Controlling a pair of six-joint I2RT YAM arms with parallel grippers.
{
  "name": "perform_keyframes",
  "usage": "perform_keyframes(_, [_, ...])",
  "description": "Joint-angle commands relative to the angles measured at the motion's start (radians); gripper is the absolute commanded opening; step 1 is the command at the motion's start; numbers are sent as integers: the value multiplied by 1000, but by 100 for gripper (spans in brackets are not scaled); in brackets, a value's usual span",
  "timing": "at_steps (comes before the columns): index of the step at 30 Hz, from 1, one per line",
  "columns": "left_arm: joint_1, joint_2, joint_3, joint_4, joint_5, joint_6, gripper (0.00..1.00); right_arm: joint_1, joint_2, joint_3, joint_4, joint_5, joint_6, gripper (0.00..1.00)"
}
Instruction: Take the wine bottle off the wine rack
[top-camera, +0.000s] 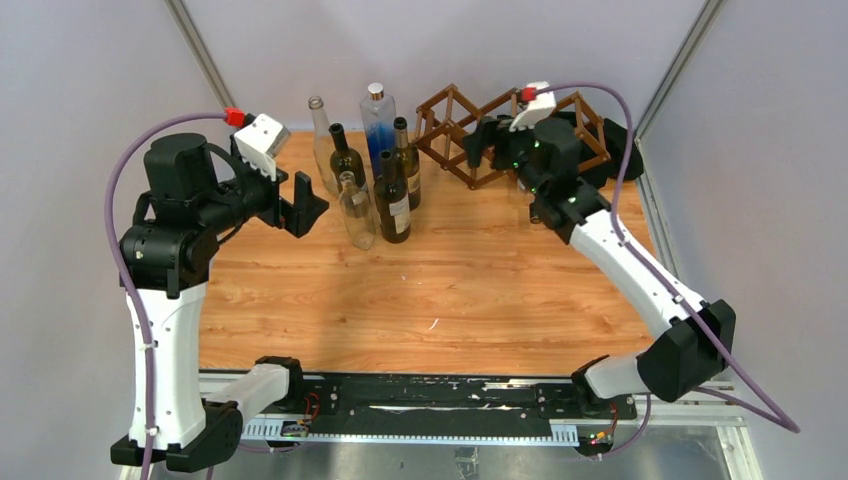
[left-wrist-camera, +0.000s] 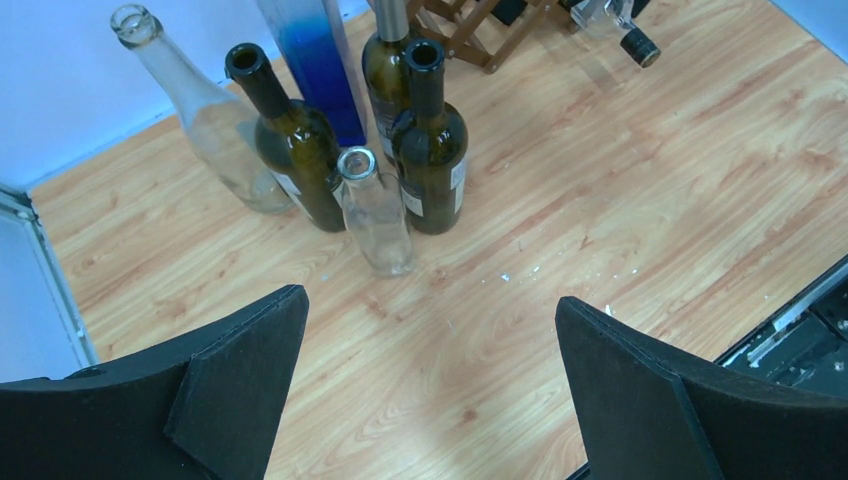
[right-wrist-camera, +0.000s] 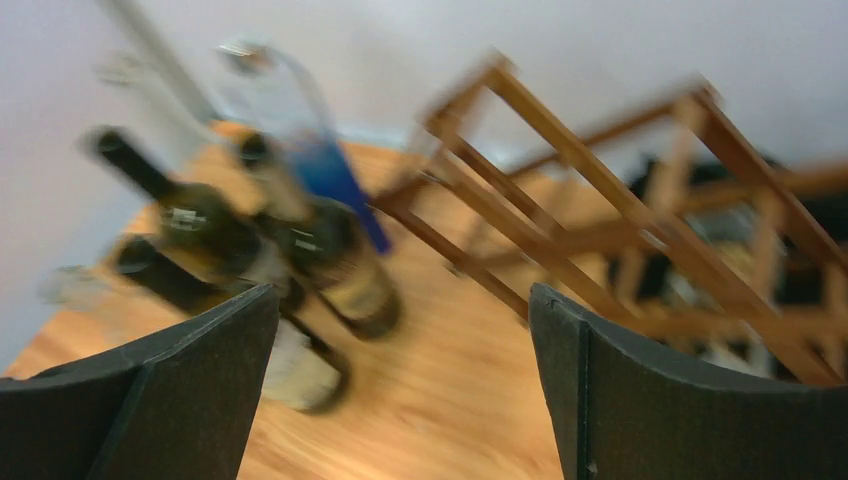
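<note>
The dark brown lattice wine rack (top-camera: 452, 122) stands at the table's back right; it also shows in the right wrist view (right-wrist-camera: 620, 215), blurred. A clear wine bottle with a dark cap (left-wrist-camera: 622, 22) lies in the rack with its neck sticking out toward the front. In the top view my right arm hides most of it. My right gripper (top-camera: 483, 143) hovers in front of the rack's left cells, open and empty (right-wrist-camera: 405, 340). My left gripper (top-camera: 308, 205) is open and empty (left-wrist-camera: 430, 340), above the table left of the standing bottles.
Several upright bottles cluster left of the rack: a tall clear one (top-camera: 320, 140), a dark green one (top-camera: 346, 155), a blue-tinted one (top-camera: 378, 120), two dark labelled ones (top-camera: 394, 200) and a small clear one (top-camera: 356, 212). Grey walls enclose the wooden table (top-camera: 450, 300).
</note>
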Motion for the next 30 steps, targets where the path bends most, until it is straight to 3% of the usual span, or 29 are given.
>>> perform_keyframes(1, [7, -16, -31, 10, -4, 16, 100, -192, 48, 15, -420, 99, 137, 98])
perform_keyframes(5, [6, -25, -41, 10, 4, 30, 100, -329, 82, -55, -420, 72, 192, 99])
perform_keyframes(10, [7, -25, -53, 10, 5, 49, 100, -410, 181, -72, -413, 26, 240, 96])
perform_keyframes(17, [6, -23, -80, 34, 32, 46, 100, -452, 317, -80, -364, -79, 257, 74])
perform_keyframes(30, [7, -5, -70, 65, 52, 19, 100, -481, 467, -36, -299, -136, 263, 67])
